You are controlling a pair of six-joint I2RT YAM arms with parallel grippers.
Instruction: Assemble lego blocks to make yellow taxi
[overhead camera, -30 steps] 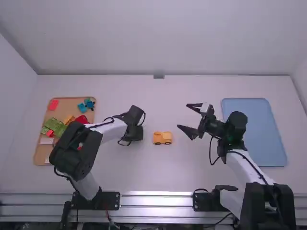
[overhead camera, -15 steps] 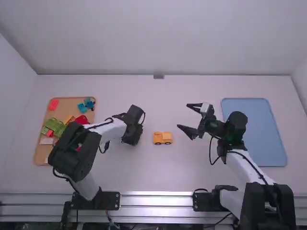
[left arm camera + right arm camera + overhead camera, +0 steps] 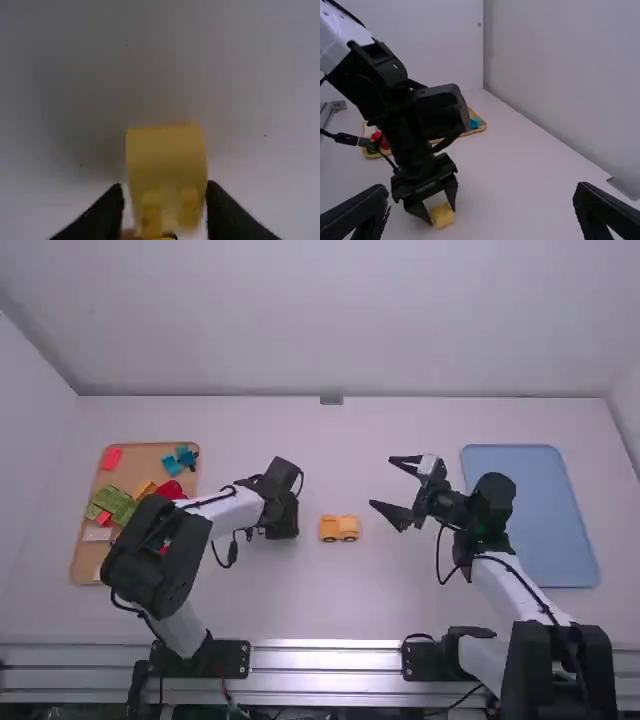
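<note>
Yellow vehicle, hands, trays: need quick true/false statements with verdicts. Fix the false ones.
1. The left hand has a yellow block between its fingers. True.
2. The right hand is closed on the yellow vehicle. False: the right hand is open and the vehicle sits apart on the table.
3. The blue tray lies toward the right arm's side. True.
4. The brown tray holds only green blocks. False: red and blue blocks lie there too.

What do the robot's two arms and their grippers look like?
The left arm and right arm look alike: white links, bulky black joints, thin black cables along them. The left gripper and right gripper are black, each with two fingers.
</note>
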